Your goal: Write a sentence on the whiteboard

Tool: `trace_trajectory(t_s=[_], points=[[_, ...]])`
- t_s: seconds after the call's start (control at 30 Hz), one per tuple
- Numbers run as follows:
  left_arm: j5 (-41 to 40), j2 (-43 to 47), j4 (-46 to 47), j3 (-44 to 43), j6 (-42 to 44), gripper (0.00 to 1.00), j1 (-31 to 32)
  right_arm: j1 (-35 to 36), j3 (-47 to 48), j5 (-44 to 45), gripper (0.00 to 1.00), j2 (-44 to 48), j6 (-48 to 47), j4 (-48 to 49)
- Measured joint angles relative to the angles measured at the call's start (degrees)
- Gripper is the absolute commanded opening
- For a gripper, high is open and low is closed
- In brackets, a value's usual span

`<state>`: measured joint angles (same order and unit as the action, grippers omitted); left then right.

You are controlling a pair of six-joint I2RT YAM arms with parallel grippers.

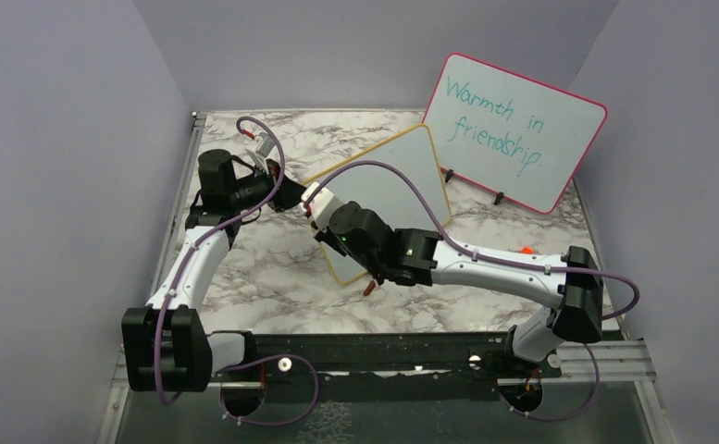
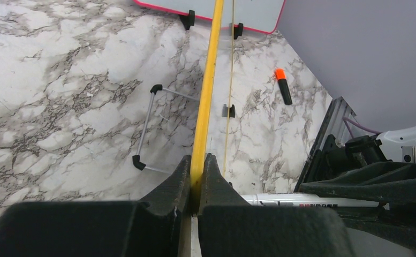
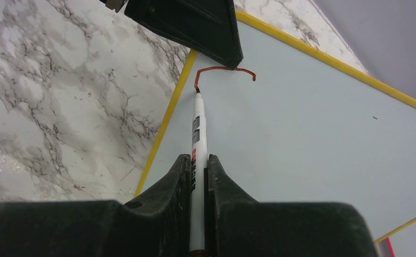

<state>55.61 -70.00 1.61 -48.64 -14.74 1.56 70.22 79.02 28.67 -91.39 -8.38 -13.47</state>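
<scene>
my right gripper (image 3: 197,163) is clamped on the marker (image 3: 197,120), tip on the whiteboard (image 3: 312,139), which sits tilted mid-table. left gripper (image 2: 197,160) pinches its yellow edge tight. too much pressure could pivot it, skewing the stroke (image 3: 222,68).

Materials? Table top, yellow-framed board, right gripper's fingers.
Table top: marble look, grey veins on white, likely laminate, low sheen. Whiteboard: smooth pale face, thin yellow frame, probably plastic. Right fingers: matte black, grainy texture, possibly printed plastic.
</scene>
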Motion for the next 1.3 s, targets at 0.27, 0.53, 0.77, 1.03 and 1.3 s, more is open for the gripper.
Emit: trace_trajectory(t_s=[0.27, 0.53, 0.77, 1.03, 1.3], points=[[0.0, -0.2, 0.0, -0.1, 0.0, 0.0, -0.1, 0.3, -1.3, 2.1, 0.01, 0.4, 0.6, -0.8], [0.0, -0.2, 0.0, -0.1, 0.0, 0.0, -0.1, 0.3, -2.7, 4.7, 0.01, 1.2, 1.3, -2.0], [0.0, -0.2, 0.0, -0.1, 0.0, 0.0, -0.1, 0.3, -3.5, 6.4, 0.01, 1.5, 2.0, -3.1], [0.0, -0.2, 0.0, -0.1, 0.0, 0.0, 0.0, 0.3, -3.9, 6.3, 0.01, 1.8, 2.9, -4.2], [0.0, -0.2, 0.0, -0.1, 0.0, 0.0, 0.0, 0.3, -3.9, 5.3, 0.01, 1.8, 3.7, -6.6]])
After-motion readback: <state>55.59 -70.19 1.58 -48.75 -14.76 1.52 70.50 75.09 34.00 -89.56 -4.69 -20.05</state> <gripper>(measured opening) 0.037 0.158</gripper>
